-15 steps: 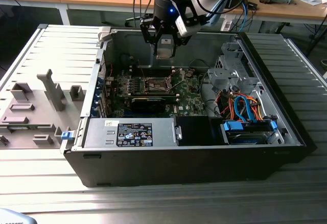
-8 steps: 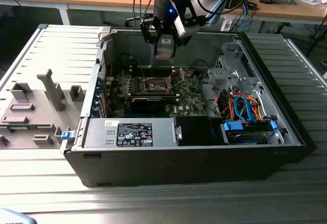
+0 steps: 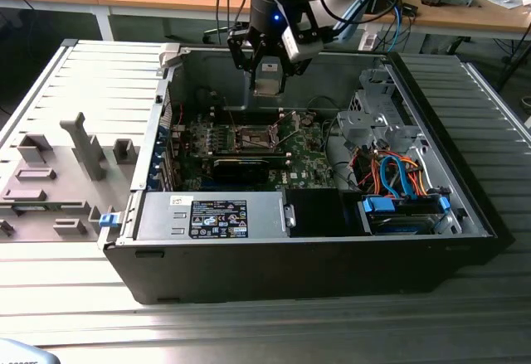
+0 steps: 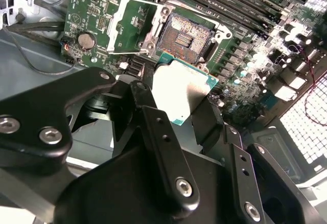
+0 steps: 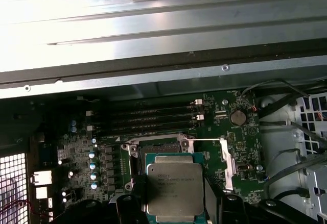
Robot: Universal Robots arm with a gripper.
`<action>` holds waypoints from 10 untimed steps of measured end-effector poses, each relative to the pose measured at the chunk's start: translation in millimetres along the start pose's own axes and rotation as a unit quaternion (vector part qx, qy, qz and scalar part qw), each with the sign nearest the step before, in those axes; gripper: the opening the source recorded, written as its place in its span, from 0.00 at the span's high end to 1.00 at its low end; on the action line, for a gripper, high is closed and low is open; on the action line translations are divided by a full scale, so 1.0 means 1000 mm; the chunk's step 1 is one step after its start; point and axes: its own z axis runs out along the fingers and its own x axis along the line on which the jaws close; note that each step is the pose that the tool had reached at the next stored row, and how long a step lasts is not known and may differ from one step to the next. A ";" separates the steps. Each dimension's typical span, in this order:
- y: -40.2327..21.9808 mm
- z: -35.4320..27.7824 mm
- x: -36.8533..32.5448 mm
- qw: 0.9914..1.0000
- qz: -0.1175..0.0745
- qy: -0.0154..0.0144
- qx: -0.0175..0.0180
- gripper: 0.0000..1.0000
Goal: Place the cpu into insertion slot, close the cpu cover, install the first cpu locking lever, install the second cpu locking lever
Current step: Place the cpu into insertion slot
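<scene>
The cpu sits clamped in my tool, the black fingers closed on two opposite edges. It hangs in the air above the board and is not yet seated. In the first wrist view the cpu covers the near part of the insertion slot, so I judge it to be over the slot or just short of it.

The step in hand is the placement, and I think it calls for a level chip and a straight descent. The chip's corners should be squared to the socket's rim first, with no sliding once it touches. The contacts inside the insertion slot look fine and easily bent. The cpu cover stands swung open beside the socket, so the way down looks free.

The chip is a flat square with a dull silvery lid, stepped at the edges, on a thin teal-green base. The lid is smooth metal, so a light grip could let it slip. The socket is a dark square field inside a bright stamped-steel frame. The cover is thin sheet metal with a square window.

Around them lies the green motherboard, with its long black memory slots and a round coin battery. The board sits inside the grey steel computer case, which lies on the ribbed metal tabletop.
</scene>
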 end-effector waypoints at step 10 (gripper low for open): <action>-0.0001 0.0007 0.0000 1.000 0.015 -0.001 0.000 0.46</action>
